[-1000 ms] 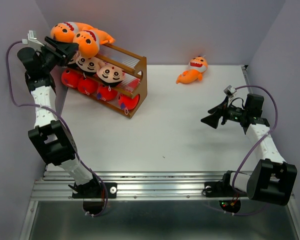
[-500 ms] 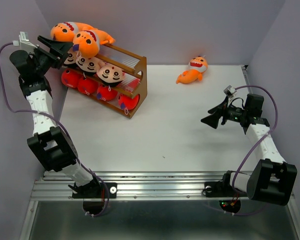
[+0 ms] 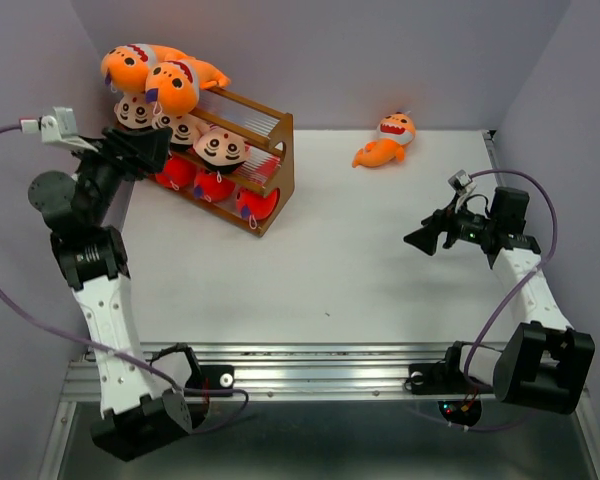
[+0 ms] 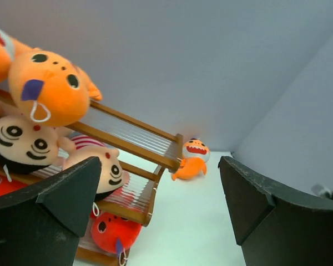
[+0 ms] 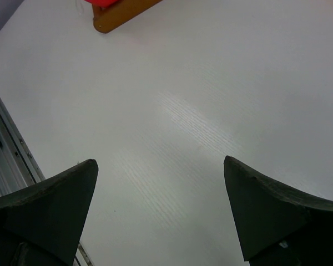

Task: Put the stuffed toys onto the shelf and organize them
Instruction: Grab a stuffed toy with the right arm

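Stuffed toys (image 3: 170, 85) crowd the shelf (image 3: 283, 170), upper left; tags (image 4: 32, 88) unreadable. I see left gripper (image 3: 158, 155) and right gripper (image 3: 425, 230) spread wide, empty.

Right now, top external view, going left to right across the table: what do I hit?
shelf → lone orange shark → right arm's fingers
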You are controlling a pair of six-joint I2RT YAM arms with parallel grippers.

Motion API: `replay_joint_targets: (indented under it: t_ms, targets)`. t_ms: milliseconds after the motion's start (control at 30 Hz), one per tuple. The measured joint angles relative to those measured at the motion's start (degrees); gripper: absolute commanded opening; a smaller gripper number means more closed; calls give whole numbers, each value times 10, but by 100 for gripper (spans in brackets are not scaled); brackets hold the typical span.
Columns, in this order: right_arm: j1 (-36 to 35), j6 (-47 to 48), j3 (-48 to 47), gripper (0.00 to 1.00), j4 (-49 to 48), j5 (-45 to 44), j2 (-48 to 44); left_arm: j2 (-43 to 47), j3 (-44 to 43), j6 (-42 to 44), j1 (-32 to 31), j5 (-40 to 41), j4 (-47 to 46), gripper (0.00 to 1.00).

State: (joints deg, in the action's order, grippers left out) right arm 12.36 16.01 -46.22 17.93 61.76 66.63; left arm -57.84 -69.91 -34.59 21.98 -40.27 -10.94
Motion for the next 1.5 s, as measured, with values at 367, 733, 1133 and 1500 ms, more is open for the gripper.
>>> replay_joint_targets:
  t_ms: [367, 733, 1133, 1500]
  targets:
    - [-10, -170, -267, 100, 6, -174, 248, 238, 331, 69, -58, -16, 3, 94]
    - [-88, -401, -550, 100, -35, -374, 558, 277, 388, 105, -69, -15, 51, 94]
    - [-121, -513, -749, 59, -86, -444, 785, 273, 432, 105, -71, -9, 58, 91]
    - [-104, -505, -650, 1, -185, -358, 758, 255, 439, 105, -110, -7, 54, 90]
